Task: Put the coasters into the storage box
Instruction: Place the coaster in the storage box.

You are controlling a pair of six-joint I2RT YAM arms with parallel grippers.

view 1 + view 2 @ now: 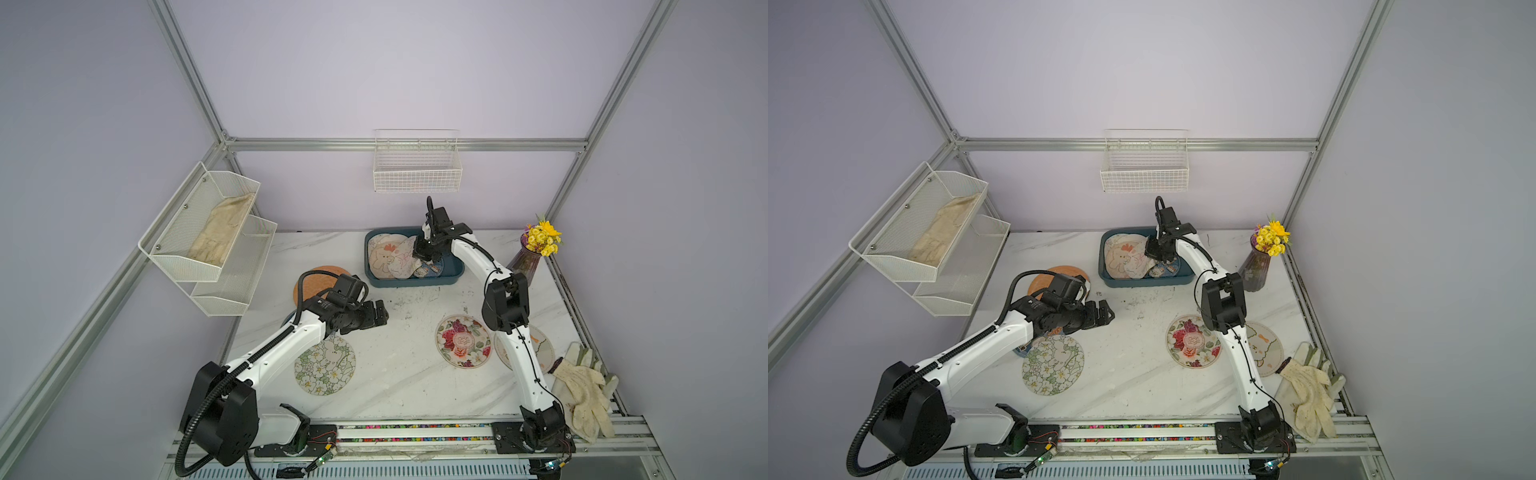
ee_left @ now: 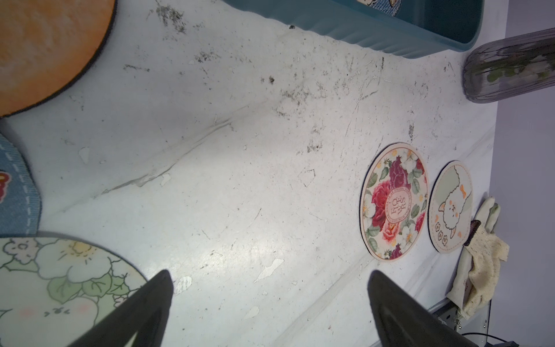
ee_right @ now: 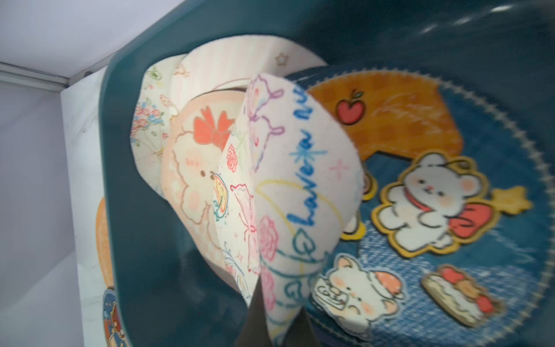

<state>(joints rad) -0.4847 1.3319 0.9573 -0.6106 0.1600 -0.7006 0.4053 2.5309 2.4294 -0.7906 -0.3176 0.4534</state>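
My two arms work over a white marbled table (image 1: 395, 374), seen from above. The teal box (image 1: 415, 283) sits at the centre of the frame, toward the back wall.

My right gripper (image 1: 429, 264) reaches down inside the box. Its jaws are pinched together on the edge of a cream doodle coaster (image 3: 288, 186), which stands tilted and bent rather than flat. In the right wrist view it leans over a navy coaster (image 3: 435, 210) with white bears on the box floor. A pink bear coaster (image 3: 192, 168) and other pale ones are stacked beside it; I cannot tell how many.

My left gripper (image 1: 381, 316) hovers left of centre, jaws wide apart and holding nothing. The left wrist view shows only bare table between its fingertips (image 2: 153, 300).

Five coasters lie flat outside the box:
- An orange coaster (image 1: 316, 279) lies just left of the box, partly behind my left arm.
- A blue coaster (image 2: 16, 192) is mostly hidden under that arm.
- A green coaster (image 1: 325, 365) with white flowers lies lower left of centre.
- A rose coaster (image 1: 463, 340) lies right of centre.
- A llama coaster (image 1: 545, 349) lies just beside the rose one, partly covered by my right arm.

A vase (image 1: 525, 264) of yellow flowers stands right of the box. Pale gloves (image 1: 582, 386) lie at the table's lower right edge. A wire basket (image 1: 417, 166) hangs on the back wall above the box. A mesh shelf (image 1: 208, 245) at the left holds a pale cloth.
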